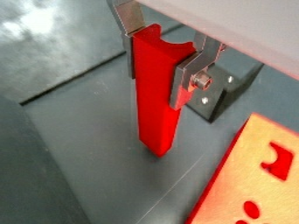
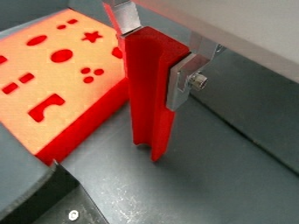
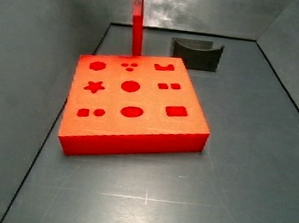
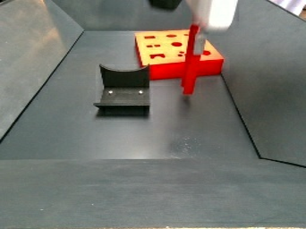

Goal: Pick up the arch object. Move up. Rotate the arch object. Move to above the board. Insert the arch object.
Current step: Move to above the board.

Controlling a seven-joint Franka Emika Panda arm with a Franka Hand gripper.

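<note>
The arch object (image 1: 156,96) is a long red bar with a curved U-shaped notch in its upper end. It hangs upright in my gripper (image 1: 162,54), whose silver fingers are shut on its top. The bar (image 2: 149,101) stands just beside one edge of the board (image 2: 47,79), a thick red-orange slab with shaped recesses. One recess (image 1: 277,162) is arch-shaped. In a side view the bar (image 4: 191,67) reaches down close to the floor; I cannot tell whether it touches. From another side it (image 3: 134,26) rises behind the board (image 3: 133,102).
The dark fixture (image 4: 120,89) stands on the floor a short way from the bar, also seen behind the gripper finger (image 1: 222,92). Grey walls enclose the floor on all sides.
</note>
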